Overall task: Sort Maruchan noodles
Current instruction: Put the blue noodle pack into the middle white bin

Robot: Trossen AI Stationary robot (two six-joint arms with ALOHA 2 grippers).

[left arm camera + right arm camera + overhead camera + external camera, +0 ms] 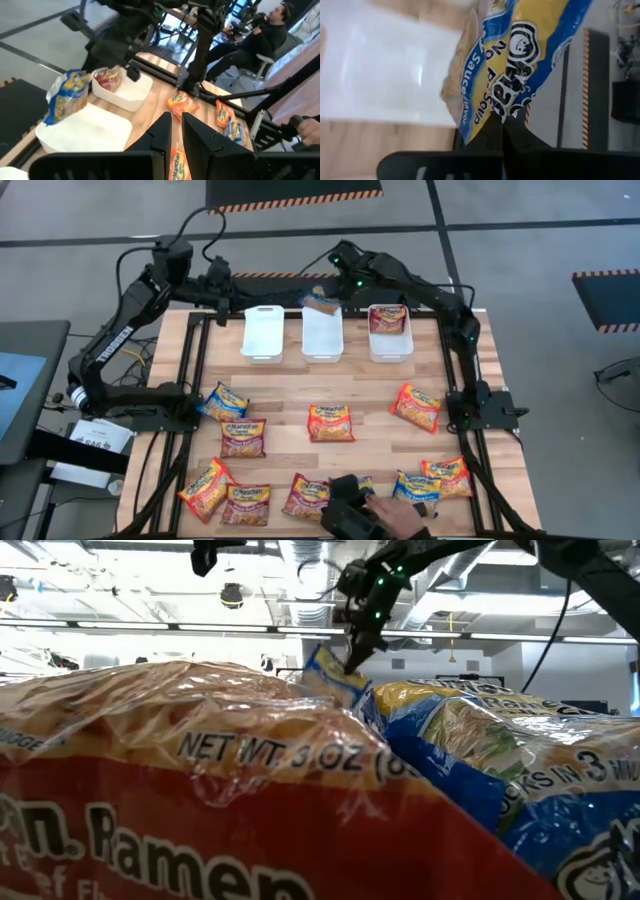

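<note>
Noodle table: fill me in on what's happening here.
The right gripper is shut on a blue-and-yellow noodle packet and holds it over the far edge of the middle white bin. The right-hand bin already has a dark red packet in it; the left-hand bin holds nothing. The left gripper hangs by the bins, holding nothing. About ten packets lie scattered on the wooden table, unsorted.

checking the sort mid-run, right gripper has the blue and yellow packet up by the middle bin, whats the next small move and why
Probably lower it a little and open. The right gripper is shut on the blue-and-yellow packet, which hangs at the far rim of the middle bin. That bin looks empty, while the right bin already holds a dark red packet.
</note>
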